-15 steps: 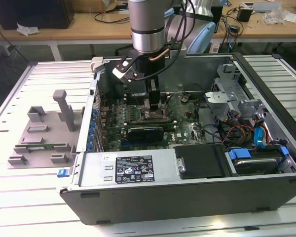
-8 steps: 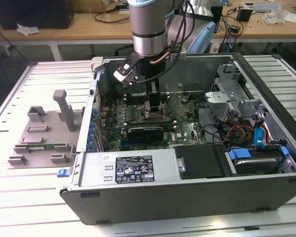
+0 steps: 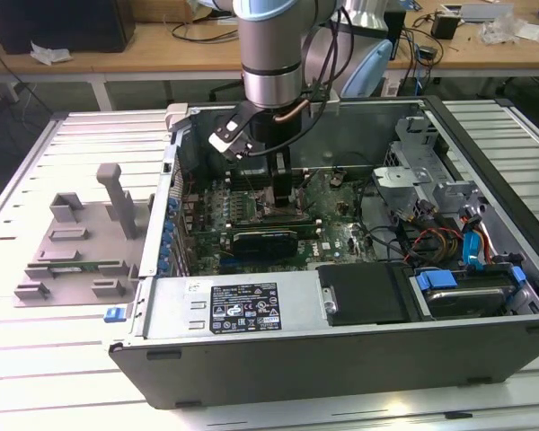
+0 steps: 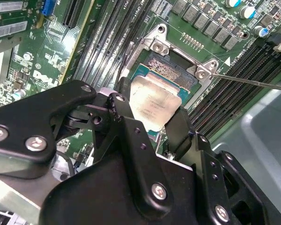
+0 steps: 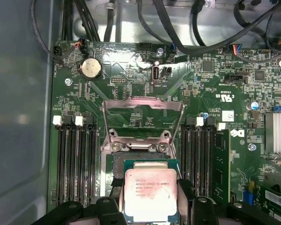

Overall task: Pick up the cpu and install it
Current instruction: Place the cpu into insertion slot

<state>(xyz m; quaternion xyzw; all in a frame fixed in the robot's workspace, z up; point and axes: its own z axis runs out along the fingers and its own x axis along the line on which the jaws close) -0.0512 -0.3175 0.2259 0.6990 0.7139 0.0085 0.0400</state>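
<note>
One robot arm reaches down into an open desktop computer case [image 3: 278, 359] lying on its side on a white slatted surface [image 3: 36, 386]. Its gripper [image 3: 283, 184] is low over the green motherboard [image 3: 332, 233].

Print is plentiful. A black-and-white label [image 3: 244, 307] sits on the metal cover along the case's front edge in the exterior view. White lettering and a small white sticker [image 5: 228, 116] mark the board, and several lines of dark print cross the silvery lid of the cpu [image 5: 151, 194].

In both wrist views the gripper [image 4: 152, 110] [image 5: 150, 201] has its black fingers [image 4: 124, 93] drawn in narrowly, pinching the cpu [image 4: 154, 105] by two opposite edges. The chip overlaps one side of the square metal-framed socket [image 4: 171, 70], whose hinged load plate [image 5: 143, 110] stands open. Whether the chip touches the socket cannot be told.

Rows of black memory slots [image 5: 75, 159] flank the socket on both sides, and a coin cell battery [image 5: 91, 68] sits further along the board. On the exterior view's left of the case, a grey plastic fixture [image 3: 81, 242] rests on the surface.
</note>
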